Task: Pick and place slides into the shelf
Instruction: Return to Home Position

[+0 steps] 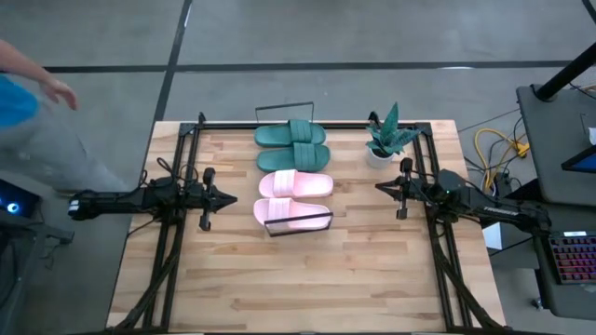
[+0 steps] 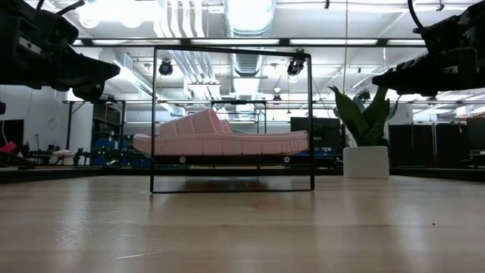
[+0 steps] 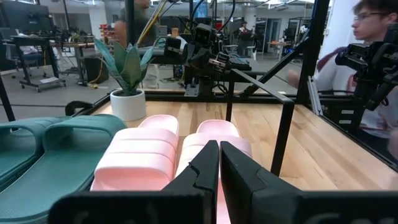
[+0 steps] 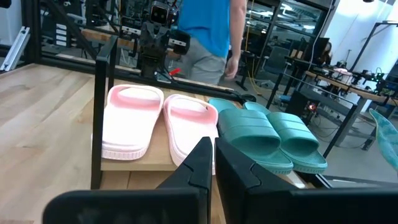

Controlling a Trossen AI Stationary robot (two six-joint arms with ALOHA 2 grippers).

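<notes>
Four rubbery open-toe slide sandals are set side by side on the low light-wood shelf [image 4: 157, 157] with thin black wire rails at its ends, which is placed at the middle of the larger wooden plank tabletop [image 1: 307, 279], towards its far edge; the two teal green slides [image 1: 296, 155] are lined up at the far end of the board, and the two light pink slides [image 1: 291, 211] are lined up at the near end, the inner pink one lying right against the inner teal one; in the low view only the nearest pink slide is seen, framed by the near wire rail; the left gripper [image 1: 231, 198] is held above the table just left of the pink pair and apart from it, its two dark fingers brought together with only a hairline slit between them and nothing gripped; the right gripper [image 1: 380, 187] is held just right of the pink pair, likewise closed up and empty; both are pointed inward at the shelf; a teal-leaved potted plant in a white pot [image 1: 385, 141] is placed at the far right of the table, right of the teal pair and just beyond the right gripper; a person in a blue top [image 1: 19, 98] is seen beyond the far left corner of the table
</notes>
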